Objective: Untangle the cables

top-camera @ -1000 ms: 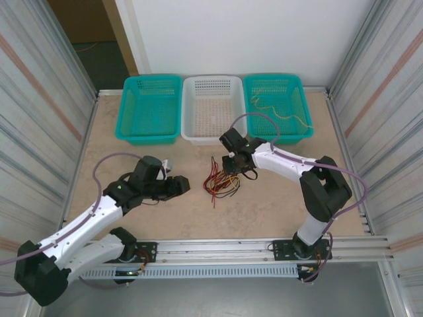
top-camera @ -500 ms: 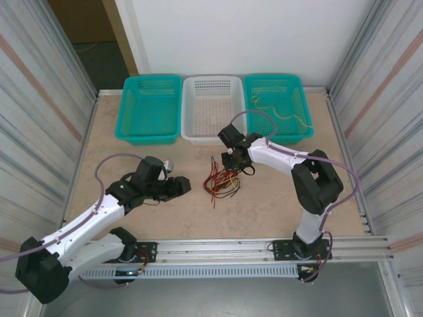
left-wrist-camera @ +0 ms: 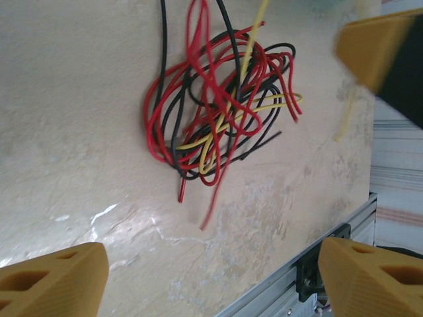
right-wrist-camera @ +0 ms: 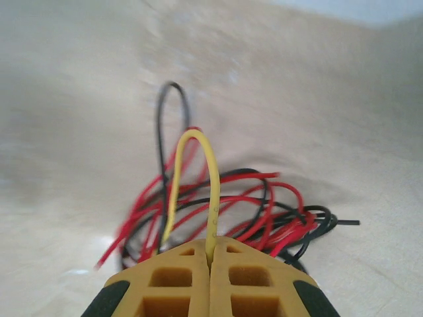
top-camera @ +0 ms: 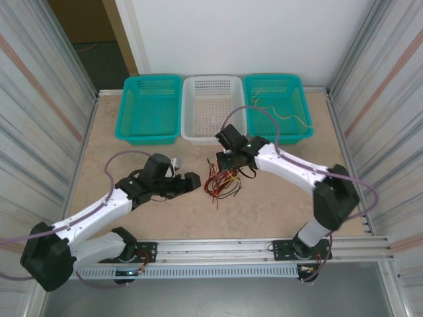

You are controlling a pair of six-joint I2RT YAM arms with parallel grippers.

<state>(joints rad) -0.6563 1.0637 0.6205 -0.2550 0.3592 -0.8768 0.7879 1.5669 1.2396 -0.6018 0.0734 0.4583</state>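
The left claw (top-camera: 192, 181), wide open and empty, has slid closer to the tangled thin red, black and yellow cables (top-camera: 221, 183) on the tan worktop (top-camera: 277, 205). The right claw (right-wrist-camera: 211, 254) is pinched tight on one yellow wire (right-wrist-camera: 213, 198) and looks ready to pull it free.

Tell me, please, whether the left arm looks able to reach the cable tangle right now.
Probably yes: the open left gripper faces the cables across the table with nothing between. The right gripper, shut on a yellow cable, holds the far side.
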